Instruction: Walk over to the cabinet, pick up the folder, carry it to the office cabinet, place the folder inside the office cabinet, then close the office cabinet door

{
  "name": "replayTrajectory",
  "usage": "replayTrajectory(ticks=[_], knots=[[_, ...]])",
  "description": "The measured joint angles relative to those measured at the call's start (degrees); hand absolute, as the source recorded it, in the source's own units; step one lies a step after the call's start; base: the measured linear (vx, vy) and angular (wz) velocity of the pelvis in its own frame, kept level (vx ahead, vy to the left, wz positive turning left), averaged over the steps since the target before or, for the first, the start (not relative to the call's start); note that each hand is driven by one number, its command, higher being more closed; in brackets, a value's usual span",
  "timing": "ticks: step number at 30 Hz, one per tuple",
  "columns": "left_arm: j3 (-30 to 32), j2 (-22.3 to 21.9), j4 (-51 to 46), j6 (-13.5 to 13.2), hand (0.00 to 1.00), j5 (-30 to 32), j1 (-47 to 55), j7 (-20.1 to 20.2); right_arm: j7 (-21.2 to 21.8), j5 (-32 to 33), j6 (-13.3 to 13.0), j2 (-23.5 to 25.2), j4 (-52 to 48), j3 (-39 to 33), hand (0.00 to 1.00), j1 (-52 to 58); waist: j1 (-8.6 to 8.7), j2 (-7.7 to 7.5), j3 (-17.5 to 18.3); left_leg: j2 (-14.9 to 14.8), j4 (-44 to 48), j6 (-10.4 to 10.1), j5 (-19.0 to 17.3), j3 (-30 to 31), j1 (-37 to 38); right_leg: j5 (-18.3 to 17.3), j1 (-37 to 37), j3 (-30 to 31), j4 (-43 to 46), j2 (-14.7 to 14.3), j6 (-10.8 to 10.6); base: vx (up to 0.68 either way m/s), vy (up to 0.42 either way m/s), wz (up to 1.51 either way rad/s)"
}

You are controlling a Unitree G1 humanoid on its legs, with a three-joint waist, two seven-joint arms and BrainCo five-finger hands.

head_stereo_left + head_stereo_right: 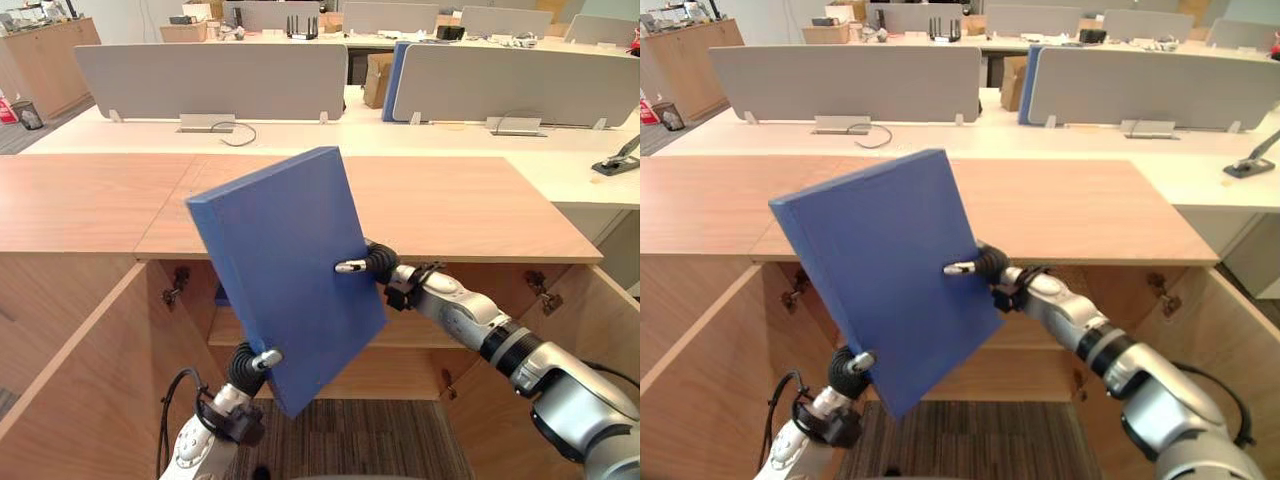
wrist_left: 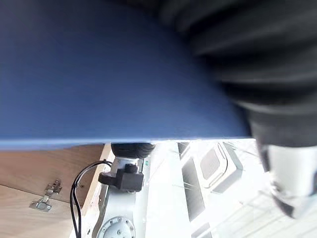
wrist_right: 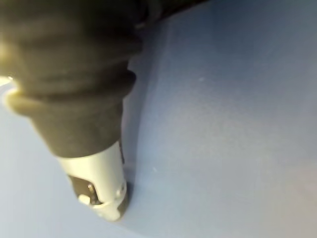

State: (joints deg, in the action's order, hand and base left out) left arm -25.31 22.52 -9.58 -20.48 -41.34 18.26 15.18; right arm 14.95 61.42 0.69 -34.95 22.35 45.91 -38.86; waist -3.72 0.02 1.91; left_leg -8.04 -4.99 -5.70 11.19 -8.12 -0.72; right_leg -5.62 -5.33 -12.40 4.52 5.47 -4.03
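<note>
While one blue folder point(image 1: 280, 270) hangs tilted before the open cabinet point(image 1: 450, 200), its top leaning toward 11 o'clock, two hands hold it up. The left hand point(image 1: 250, 368) grips the folder's 7 o'clock corner, with its thumb laid on the front face. The right hand point(image 1: 372, 265) clamps the 3 o'clock edge, and the right wrist view shows its thumb tip pressed flat on the blue. The fingers of both hands lie behind the folder, hidden. Two doors stand swung out: the left door point(image 1: 70, 370) at 8 o'clock and the right door point(image 1: 595, 315) at 4 o'clock. One shelf point(image 1: 222, 328) shows inside, its middle covered by the folder. Two grey screens point(image 1: 210, 80) point(image 1: 515, 85) stand on the desks at 12 o'clock.
</note>
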Motion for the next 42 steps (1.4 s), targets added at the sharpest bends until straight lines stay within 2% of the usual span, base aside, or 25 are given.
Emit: replayTrajectory(ticks=[5, 10, 11, 14, 17, 19, 20, 22, 25, 29, 35, 37, 38, 42], knots=[[2.6, -4.4, 6.7, 4.5, 0.00, -0.8, 0.1, 0.0, 0.7, -1.7, -0.1, 2.2, -0.4, -8.4, 1.00, 5.8, 0.34, 0.03, 0.0, -0.3, 0.0, 0.0, 0.0, -0.1, 0.0, 0.0, 0.1, 0.2, -0.1, -0.3, 0.0, 0.00, 0.002, -0.01], [4.9, -6.1, 11.2, 7.8, 0.00, -0.2, 1.0, -0.1, 0.7, -1.7, -0.9, 4.8, -3.1, -16.3, 1.00, 9.0, 1.14, 0.07, -0.1, -0.4, 0.0, -0.2, -0.2, -0.6, 0.2, 0.1, 0.4, 0.8, 0.0, -0.3, 0.1, -0.01, 0.014, -0.07], [5.6, -6.9, 13.4, 9.2, 0.00, 0.9, 2.0, -0.3, 0.6, -1.6, -2.5, 6.5, -5.5, -20.8, 1.00, 10.1, 1.30, 0.11, -0.1, -0.4, 0.0, -0.2, -0.3, -1.0, 0.5, 0.1, 0.4, 1.2, 0.0, -0.3, 0.1, 0.00, 0.015, -0.13], [7.2, -9.1, 19.0, 11.9, 0.00, 2.3, 3.3, -1.8, 0.7, 0.6, -5.3, 9.4, -12.9, -29.1, 1.00, 11.3, 1.92, 0.14, -0.1, -0.5, 0.0, -0.3, -0.6, -1.4, 0.8, 0.1, 0.3, 1.6, -0.1, -0.3, 0.1, 0.00, 0.013, -0.09], [9.9, -10.7, 22.2, 12.3, 0.00, 3.7, 3.4, -2.5, 0.3, -0.3, -7.9, 11.3, -19.0, -35.8, 1.00, 13.1, 2.23, 0.10, -0.1, -0.5, 0.0, -0.3, -0.8, -1.5, 0.8, 0.1, 0.3, 1.7, -0.1, -0.3, 0.1, 0.00, 0.000, 0.00], [15.5, -13.2, 24.8, 12.3, 0.00, 6.1, 3.3, -3.3, -2.0, -6.3, -10.6, 14.3, -25.3, -43.0, 1.00, 16.7, 2.88, 0.10, -0.1, -0.3, 0.0, -0.3, -0.8, -1.6, 0.8, 0.1, 0.3, 1.8, -0.2, -0.2, 0.1, 0.00, 0.000, 0.00], [16.9, -13.8, 25.5, 12.3, 0.00, 6.8, 3.2, -3.7, -2.8, -8.2, -11.2, 14.9, -26.5, -44.3, 1.00, 17.6, 3.05, 0.10, -0.1, -0.3, 0.0, -0.3, -0.8, -1.6, 0.9, 0.1, 0.3, 1.8, -0.2, -0.2, 0.1, 0.00, 0.000, 0.00], [21.2, -15.0, 29.3, 12.3, 0.00, 10.1, 2.4, -4.9, -6.5, -17.8, -13.0, 17.4, -31.8, -48.0, 1.00, 20.5, 3.83, 0.13, -0.1, -0.3, 0.0, -0.2, -0.8, -1.6, 0.9, 0.1, 0.3, 1.8, -0.3, -0.2, 0.1, 0.00, 0.000, 0.00], [23.7, -16.1, 33.8, 12.3, 0.00, 12.8, 1.3, -6.1, -10.0, -29.9, -13.9, 19.3, -35.9, -49.1, 1.00, 21.8, 4.58, 0.12, -0.1, -0.3, 0.0, -0.2, -0.9, -1.8, 1.0, 0.1, 0.3, 1.9, -0.3, -0.2, 0.1, 0.00, 0.003, -0.01], [28.0, -18.0, 41.9, 12.6, 0.00, 15.6, -0.7, -7.4, -11.6, -44.1, -14.1, 21.7, -41.0, -46.4, 1.00, 22.4, 4.36, -0.03, -0.1, -0.3, 0.0, -0.2, -1.1, -2.0, 1.2, 0.4, 0.1, 2.0, -0.9, -0.2, 0.1, -0.01, 0.014, -0.03], [31.4, -17.6, 53.3, 12.8, 0.00, 19.5, -1.1, -9.3, -11.5, -54.7, -14.4, 21.6, -43.0, -39.2, 1.00, 24.2, 4.20, -0.57, -0.4, -0.3, 0.0, -0.6, -1.9, -2.7, 2.3, 0.6, -1.0, 3.0, -1.8, -0.2, 0.1, 0.01, 0.016, -0.07], [32.2, -17.7, 56.8, 12.9, 0.00, 20.5, -1.1, -9.3, -10.8, -58.4, -14.7, 20.2, -43.0, -36.2, 1.00, 24.7, 4.27, -0.75, -0.6, -0.4, 0.0, -1.0, -2.3, -3.0, 2.8, 0.6, -1.4, 3.3, -2.1, -0.2, 0.1, 0.02, 0.012, -0.09], [33.4, -17.7, 58.3, 13.0, 0.00, 21.0, -1.2, -9.4, -9.9, -61.9, -14.9, 18.0, -42.9, -33.5, 1.00, 25.1, 4.27, -0.86, -0.6, -0.4, 0.0, -0.9, -2.4, -3.0, 2.9, 0.6, -1.5, 3.3, -2.2, -0.2, 0.1, 0.00, 0.000, 0.00], [36.0, -17.1, 62.0, 13.1, 0.00, 22.2, -2.1, -9.7, -6.1, -66.1, -15.7, 9.8, -41.2, -24.5, 1.00, 25.1, 4.31, -1.15, -0.8, -0.4, 0.0, -0.9, -2.4, -3.2, 2.9, 0.6, -1.5, 3.4, -2.4, -0.2, 0.1, 0.00, 0.000, 0.00]])
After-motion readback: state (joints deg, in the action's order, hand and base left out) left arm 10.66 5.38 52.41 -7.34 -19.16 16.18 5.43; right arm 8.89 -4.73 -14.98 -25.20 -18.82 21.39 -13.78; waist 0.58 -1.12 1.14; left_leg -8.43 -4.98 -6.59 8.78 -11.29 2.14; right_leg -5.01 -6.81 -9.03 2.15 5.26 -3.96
